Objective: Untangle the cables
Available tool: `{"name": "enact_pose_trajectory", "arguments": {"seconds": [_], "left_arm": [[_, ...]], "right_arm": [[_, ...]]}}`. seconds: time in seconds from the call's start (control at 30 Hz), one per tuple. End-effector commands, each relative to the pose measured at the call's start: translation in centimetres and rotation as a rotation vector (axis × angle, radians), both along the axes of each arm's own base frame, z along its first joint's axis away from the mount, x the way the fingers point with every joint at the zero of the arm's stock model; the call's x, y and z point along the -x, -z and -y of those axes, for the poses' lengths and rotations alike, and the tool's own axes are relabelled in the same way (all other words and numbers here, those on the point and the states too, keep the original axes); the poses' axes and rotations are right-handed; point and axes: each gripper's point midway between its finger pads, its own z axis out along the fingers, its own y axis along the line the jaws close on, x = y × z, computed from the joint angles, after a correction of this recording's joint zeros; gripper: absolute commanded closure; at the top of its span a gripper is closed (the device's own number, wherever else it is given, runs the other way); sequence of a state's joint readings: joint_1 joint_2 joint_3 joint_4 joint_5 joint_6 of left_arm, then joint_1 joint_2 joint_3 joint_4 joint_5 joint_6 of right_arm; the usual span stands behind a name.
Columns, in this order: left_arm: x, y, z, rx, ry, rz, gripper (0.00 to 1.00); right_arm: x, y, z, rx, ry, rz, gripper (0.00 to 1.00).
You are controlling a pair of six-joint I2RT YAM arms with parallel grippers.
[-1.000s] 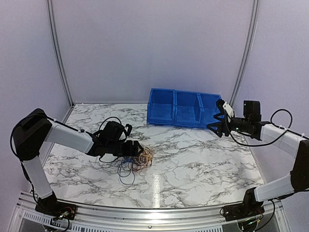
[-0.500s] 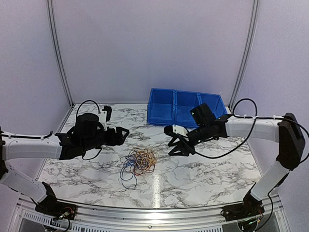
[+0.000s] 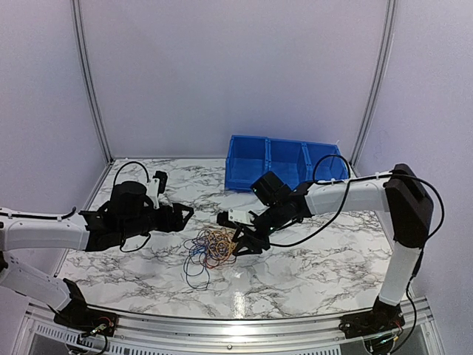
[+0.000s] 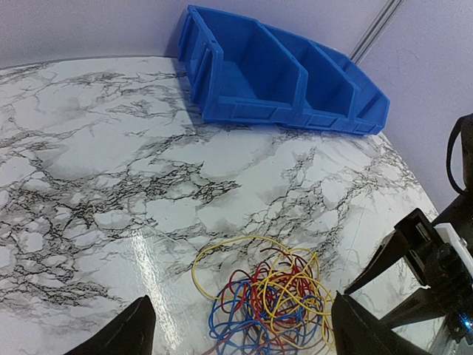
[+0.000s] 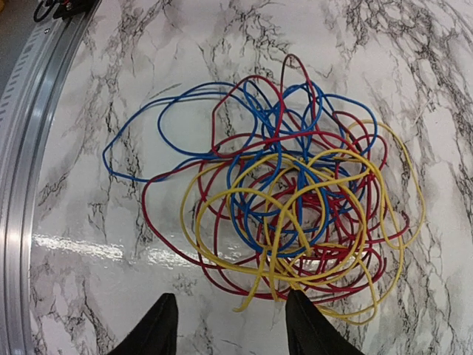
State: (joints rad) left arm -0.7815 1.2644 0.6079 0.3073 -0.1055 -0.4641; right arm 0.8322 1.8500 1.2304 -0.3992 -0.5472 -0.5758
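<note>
Top view: cables (image 3: 213, 248) sit in one tangled heap on the marble table (image 3: 318, 259), near-centre and slightly left. Yellow-orange, red and blue loops, with some blue and dark strands trailing toward the near edge. Left gripper (image 3: 186, 214) hovers off the heap's far-left side, pointing at it, apart from the wires. Right arm reaches in from the right; right gripper (image 3: 238, 242) is down at the heap's right edge. Can't tell contact from here. The blue bin (image 3: 284, 166), three compartments, stands at the far edge of the table, well apart from the heap.

Left wrist view: both fingers (image 4: 137, 333) stand far apart at the bottom corners, so the gripper is wide with nothing between the jaws. The heap lies ahead between them, low in frame, with one yellow loop bulging out on the left. The right gripper shows at the lower right, just beside the heap. The bin is behind, at the far side.

Right wrist view: fingertips (image 5: 159, 329) are parted at a moderate gap, holding nothing, with bare marble between them. The heap is right in front. The nearest yellow and red strands lie just ahead of the tips, not between them. Blue loops spread to the left toward the metal rail (image 5: 22, 148); yellow is mostly on the right and near side, red runs all through.
</note>
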Motion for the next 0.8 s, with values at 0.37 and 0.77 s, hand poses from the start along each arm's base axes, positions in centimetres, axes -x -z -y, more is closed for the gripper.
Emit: {"name": "enact_pose_trajectory", "arguments": {"seconds": [0.37,0.77], "left_arm": [[3.8,1.3,5.7,-0.096,0.178,0.127,0.12],[2.5,1.1,8.3,0.012,0.08,0.213,0.32]], "right_arm": [[-1.9,-4.7,-1.4,-0.059,0.114,0.017,1.0],[1.6,-15.2,-2.5,-0.252,-0.013,-0.089,1.0]]}}
